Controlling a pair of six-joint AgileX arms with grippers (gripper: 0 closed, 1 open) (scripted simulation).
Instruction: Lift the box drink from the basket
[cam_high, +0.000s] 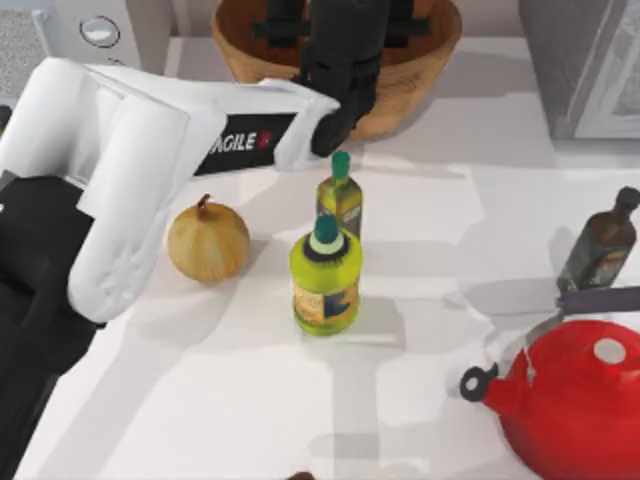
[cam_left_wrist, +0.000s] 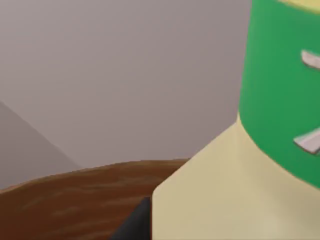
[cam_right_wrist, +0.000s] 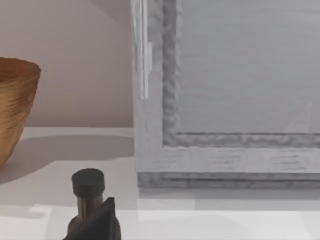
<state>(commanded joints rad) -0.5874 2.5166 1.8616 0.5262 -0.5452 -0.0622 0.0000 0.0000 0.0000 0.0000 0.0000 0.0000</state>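
Left arm: the white AgileX arm reaches from the table's left edge toward the far middle, its black wrist hanging over the basket.
Left gripper (cam_high: 345, 30): down inside the basket at the far edge of the table; its fingers are hidden by the wrist from above, so I cannot tell how wide they stand or whether they grip anything.
Onion (cam_high: 208, 240): tan and round, on the table left of centre, just beside the white forearm.
Basket (cam_high: 425, 75): brown woven bowl at the far middle of the table; its rim also shows in the left wrist view (cam_left_wrist: 85, 192) and in the right wrist view (cam_right_wrist: 15, 107).
Box drink (cam_left_wrist: 225, 195): seen very close in the left wrist view, pale cream body with a green band above it, standing above the basket's brown rim; from above the arm covers it.
Small bottle (cam_high: 340, 195): olive-coloured with a green cap, upright at the middle, nearer than the basket.
Round bottle (cam_high: 325, 275): yellow-green with a teal cap, upright, just nearer than the small bottle.
Red kettle (cam_high: 570, 395): at the near right, black knob pointing left.
Dark bottle (cam_high: 600, 240): upright at the right, farther than the kettle; its dark cap shows in the right wrist view (cam_right_wrist: 88, 182).
Right gripper (cam_right_wrist: 97, 222): near the dark bottle on the right; a dark finger edge shows, and I cannot tell its opening.
Grey cabinet (cam_right_wrist: 225, 90): at the far right corner.
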